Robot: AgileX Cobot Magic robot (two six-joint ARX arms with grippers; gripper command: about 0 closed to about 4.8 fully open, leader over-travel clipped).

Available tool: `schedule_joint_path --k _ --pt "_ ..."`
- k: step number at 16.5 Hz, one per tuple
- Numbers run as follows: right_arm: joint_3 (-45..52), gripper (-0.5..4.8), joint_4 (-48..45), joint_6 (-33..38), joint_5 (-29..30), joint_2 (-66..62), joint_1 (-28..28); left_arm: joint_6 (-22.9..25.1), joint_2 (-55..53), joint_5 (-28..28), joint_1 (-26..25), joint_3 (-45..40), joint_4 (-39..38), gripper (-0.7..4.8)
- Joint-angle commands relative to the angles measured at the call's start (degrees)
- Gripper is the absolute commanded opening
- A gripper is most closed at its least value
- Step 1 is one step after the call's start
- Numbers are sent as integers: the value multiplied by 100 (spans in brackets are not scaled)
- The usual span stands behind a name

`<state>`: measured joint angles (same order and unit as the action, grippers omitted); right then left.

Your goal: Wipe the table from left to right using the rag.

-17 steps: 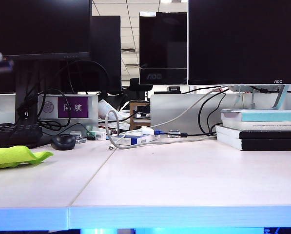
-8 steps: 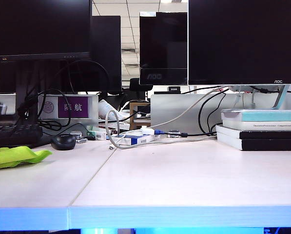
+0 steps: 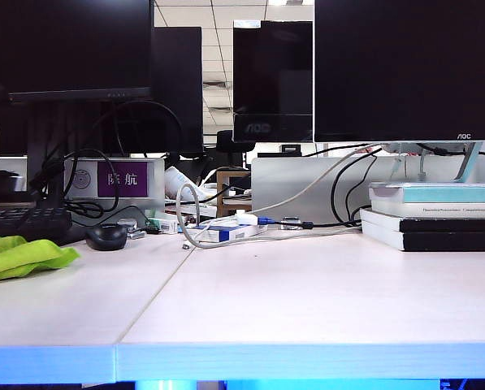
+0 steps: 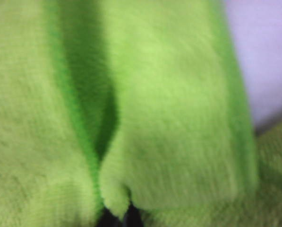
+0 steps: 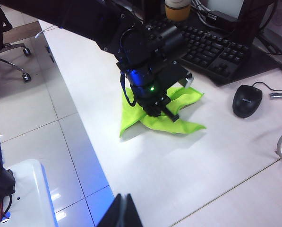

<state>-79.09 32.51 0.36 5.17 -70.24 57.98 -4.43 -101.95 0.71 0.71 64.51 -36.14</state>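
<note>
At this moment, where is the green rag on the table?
The rag lies at the far left of the table in the exterior view, just in front of the keyboard and left of the black mouse, with the left gripper shut on it.

Black left arm [image 5: 145, 42] shows green light [image 5: 152, 88].

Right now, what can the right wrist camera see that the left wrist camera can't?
Only the right wrist view shows the left arm with its pincer down on the rag, closed on it, plus the black mouse, the keyboard, the table and the right pincer, shut and holding nothing.

Only the left wrist view shows the fuzzy folds up close, with a deep crease down the middle.

Both show the lime-green rag.
</note>
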Motion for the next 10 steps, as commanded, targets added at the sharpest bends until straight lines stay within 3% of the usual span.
schedule_joint_path --k 1,4,10 --pt "-44 -5 -59 -20 7 17 -4 494 -238 -81 229 -170 -649 -6" --pt "-44 -5 -57 -20 -22 22 -7 841 -238 -118 623 -170 -905 -6" --pt "-44 -5 203 -20 -83 24 -7 892 -238 -640 1362 -170 -1012 -6"
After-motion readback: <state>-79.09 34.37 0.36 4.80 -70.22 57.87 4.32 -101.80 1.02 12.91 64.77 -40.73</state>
